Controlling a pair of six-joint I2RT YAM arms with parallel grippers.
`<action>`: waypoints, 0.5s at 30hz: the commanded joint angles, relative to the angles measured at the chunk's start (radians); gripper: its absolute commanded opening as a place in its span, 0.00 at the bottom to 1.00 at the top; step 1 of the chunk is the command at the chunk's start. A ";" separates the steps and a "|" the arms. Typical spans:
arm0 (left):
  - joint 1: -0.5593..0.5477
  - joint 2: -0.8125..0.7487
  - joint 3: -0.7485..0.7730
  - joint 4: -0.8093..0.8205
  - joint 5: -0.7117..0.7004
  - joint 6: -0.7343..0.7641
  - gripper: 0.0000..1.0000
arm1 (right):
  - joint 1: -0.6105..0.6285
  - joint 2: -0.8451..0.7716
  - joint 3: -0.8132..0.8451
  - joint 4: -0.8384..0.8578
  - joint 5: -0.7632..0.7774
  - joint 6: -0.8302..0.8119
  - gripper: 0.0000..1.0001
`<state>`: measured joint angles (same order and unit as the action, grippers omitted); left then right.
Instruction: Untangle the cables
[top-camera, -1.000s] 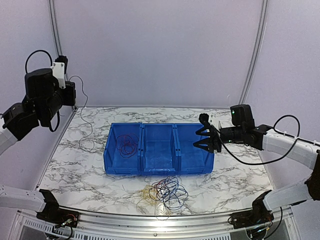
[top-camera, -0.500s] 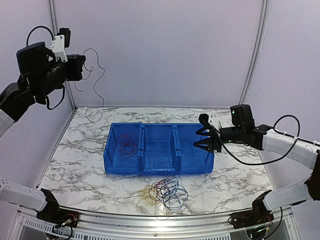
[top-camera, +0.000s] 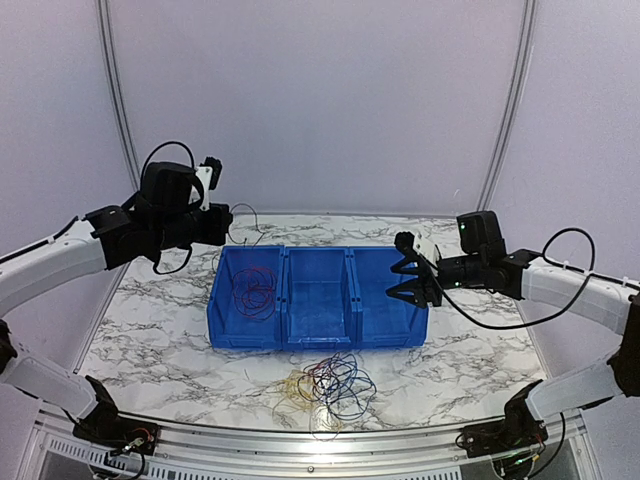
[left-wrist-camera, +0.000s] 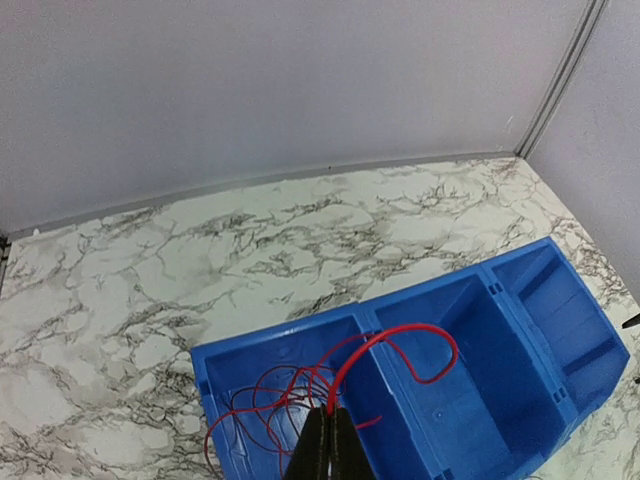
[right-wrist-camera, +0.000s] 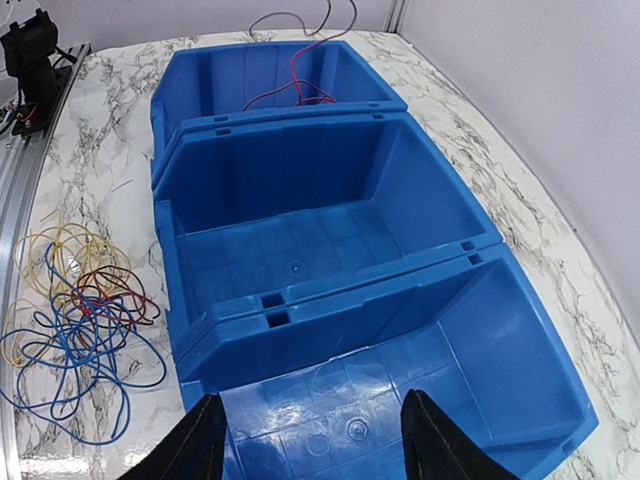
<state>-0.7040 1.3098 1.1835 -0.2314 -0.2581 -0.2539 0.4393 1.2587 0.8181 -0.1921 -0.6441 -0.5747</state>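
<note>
Three blue bins sit in a row mid-table, long sides touching. The left bin (top-camera: 243, 338) holds a loose coil of red cable (top-camera: 255, 288), lying on its floor toward the back. The middle bin (top-camera: 317, 338) and the right bin (top-camera: 385, 335) show me only bare blue floor.

My left gripper (top-camera: 222, 222) hangs above the back left corner of the left bin, jaws clenched. On its wrist camera the tips are pressed together and one strand of another red cable (left-wrist-camera: 400, 335) arcs straight out from between them and curls over the wall between the left and middle bins, so I read it as grasping that strand.

My right gripper (top-camera: 405, 278) hovers over the right bin's right end, jaws spread wide. Both fingers (right-wrist-camera: 195, 445) are well apart, with nothing between them and touching nothing.

The tangle of cables (top-camera: 328, 385), blue, yellow, red and white loops, lies on the table (top-camera: 160, 330) near its front edge, just in front of the middle bin.
</note>
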 joint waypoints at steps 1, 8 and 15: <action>0.003 0.037 -0.051 0.058 0.012 -0.090 0.00 | -0.008 0.012 0.014 -0.007 0.002 -0.009 0.60; 0.001 0.165 -0.052 0.065 0.119 -0.180 0.00 | -0.008 0.023 0.018 -0.015 0.000 -0.015 0.60; 0.001 0.255 -0.045 0.121 0.212 -0.211 0.00 | -0.008 0.019 0.018 -0.018 0.007 -0.021 0.60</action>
<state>-0.7040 1.5364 1.1255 -0.1768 -0.1196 -0.4313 0.4393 1.2774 0.8181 -0.1955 -0.6441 -0.5808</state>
